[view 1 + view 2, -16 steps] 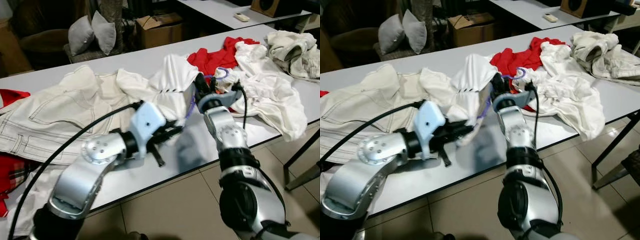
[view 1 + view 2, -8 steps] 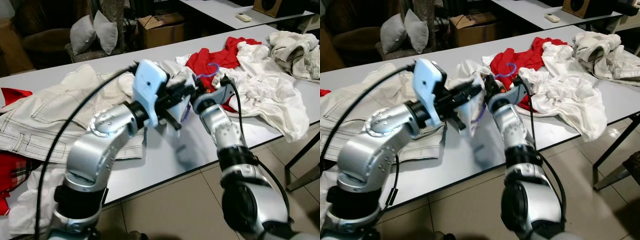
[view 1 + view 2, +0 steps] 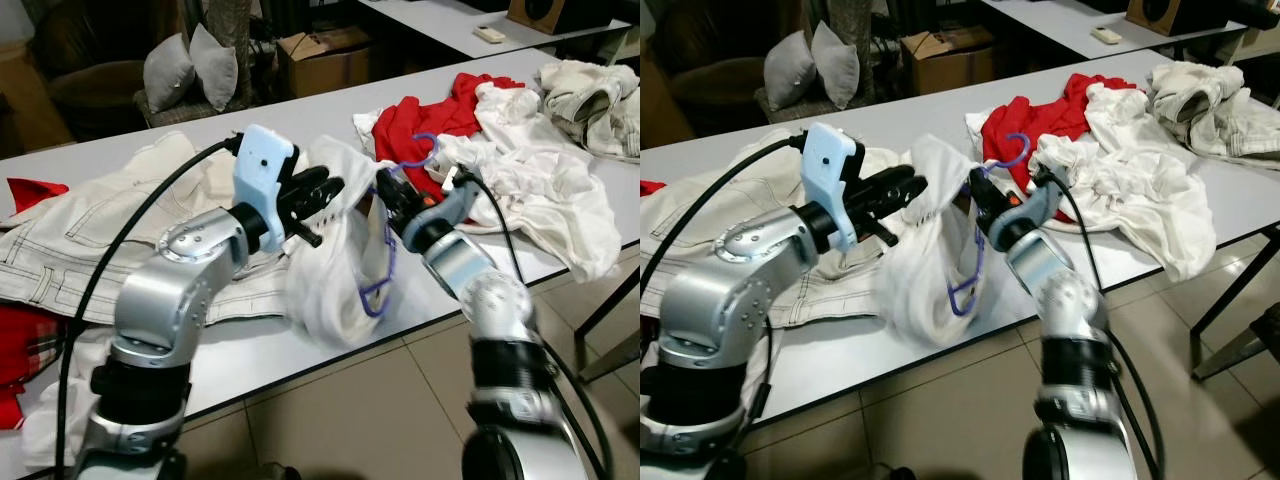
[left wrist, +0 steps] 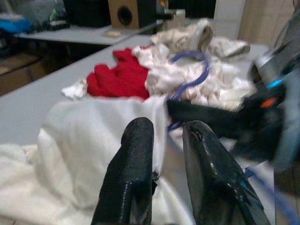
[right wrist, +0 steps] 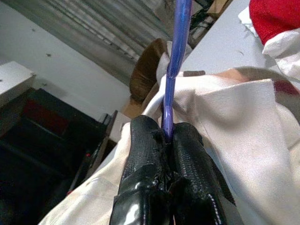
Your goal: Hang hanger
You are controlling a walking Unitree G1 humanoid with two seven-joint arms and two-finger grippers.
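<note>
A plain white cloth garment (image 3: pixel 335 260) hangs on a thin purple-blue plastic hanger (image 3: pixel 380 290). The two black fingers of the left gripper (image 3: pixel 325 190) are open and empty, and those of the right gripper (image 3: pixel 385 190) hold the hanger; the arms are silver, with pale blue housing on the left wrist. A bright red cloth garment (image 3: pixel 440 115) lies toward the back centre beside a rumpled white cloth heap (image 3: pixel 540 185). At left lie off-white denim trousers with dark stitching (image 3: pixel 90 245). The flat tabletop (image 3: pixel 280 355) is light grey. Two grey cushions (image 3: pixel 190 65) sit at far left.
</note>
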